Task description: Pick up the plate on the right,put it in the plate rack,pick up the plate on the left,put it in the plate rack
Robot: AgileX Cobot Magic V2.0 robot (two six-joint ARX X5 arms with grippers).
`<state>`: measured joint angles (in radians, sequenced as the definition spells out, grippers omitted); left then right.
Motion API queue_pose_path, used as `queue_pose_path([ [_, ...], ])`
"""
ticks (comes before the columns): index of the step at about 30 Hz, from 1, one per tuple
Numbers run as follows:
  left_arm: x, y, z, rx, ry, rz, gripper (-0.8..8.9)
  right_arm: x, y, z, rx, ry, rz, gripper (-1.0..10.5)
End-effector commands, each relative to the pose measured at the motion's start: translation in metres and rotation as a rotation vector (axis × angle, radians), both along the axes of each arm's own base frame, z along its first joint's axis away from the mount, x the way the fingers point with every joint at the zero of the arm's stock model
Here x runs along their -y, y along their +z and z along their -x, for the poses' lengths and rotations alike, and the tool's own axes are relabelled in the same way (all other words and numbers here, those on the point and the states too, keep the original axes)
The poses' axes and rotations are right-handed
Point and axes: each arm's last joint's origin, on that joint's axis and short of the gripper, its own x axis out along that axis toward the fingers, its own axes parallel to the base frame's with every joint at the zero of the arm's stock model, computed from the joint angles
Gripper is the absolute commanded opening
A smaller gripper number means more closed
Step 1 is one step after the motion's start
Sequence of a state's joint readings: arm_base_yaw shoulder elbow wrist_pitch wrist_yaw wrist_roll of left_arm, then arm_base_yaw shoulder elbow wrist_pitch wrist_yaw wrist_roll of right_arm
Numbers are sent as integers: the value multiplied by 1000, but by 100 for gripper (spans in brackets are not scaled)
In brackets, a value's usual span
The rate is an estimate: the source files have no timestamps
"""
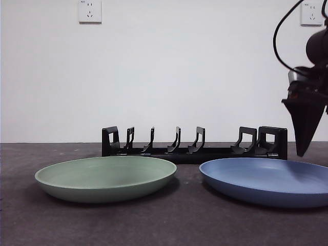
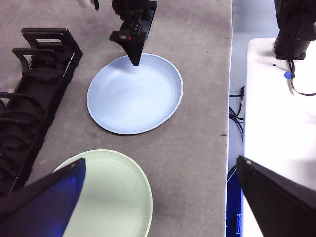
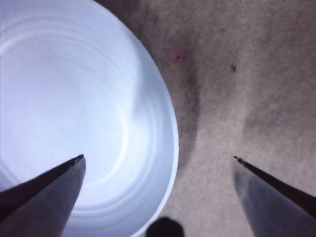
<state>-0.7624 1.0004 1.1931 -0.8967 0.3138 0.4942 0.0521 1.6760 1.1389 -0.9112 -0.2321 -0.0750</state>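
The blue plate (image 1: 266,180) lies on the right and the green plate (image 1: 105,177) on the left of the dark table. Behind them stands the black plate rack (image 1: 195,148), with nothing in its prongs. My right gripper (image 1: 302,146) hangs just above the blue plate's far right rim. In the right wrist view it (image 3: 158,158) is open and straddles the rim of the blue plate (image 3: 74,113), one jaw over the bowl and one over the table. My left gripper (image 2: 161,159) is open, high above the green plate (image 2: 108,197), and holds nothing.
The table's edge (image 2: 230,98) runs close beside both plates, with cables and a white surface (image 2: 281,113) beyond it. A black arm base (image 2: 294,24) stands on that surface. Two wall sockets (image 1: 89,11) sit high on the white wall.
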Motion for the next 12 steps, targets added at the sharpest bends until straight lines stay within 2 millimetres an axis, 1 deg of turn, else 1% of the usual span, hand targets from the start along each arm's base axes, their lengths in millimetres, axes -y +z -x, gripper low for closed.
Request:
queue_pose_path([
  [1, 1, 1, 0, 20, -12, 2, 652, -1, -7, -4, -13, -5, 1, 491],
  [5, 1, 2, 0, 25, -12, 7, 652, -1, -15, -8, -34, -15, 0, 327],
  [6, 1, 2, 0, 25, -12, 7, 652, -1, -17, -8, -39, -14, 1, 305],
  [8, 1, 2, 0, 25, -12, 7, 652, -1, -19, -9, -48, -15, 2, 303],
  [9, 1, 2, 0, 25, -12, 7, 652, -1, -20, -9, -52, -15, 2, 278],
  [12, 1, 2, -1, 29, -12, 11, 652, -1, -21, -9, -50, -15, 2, 102],
])
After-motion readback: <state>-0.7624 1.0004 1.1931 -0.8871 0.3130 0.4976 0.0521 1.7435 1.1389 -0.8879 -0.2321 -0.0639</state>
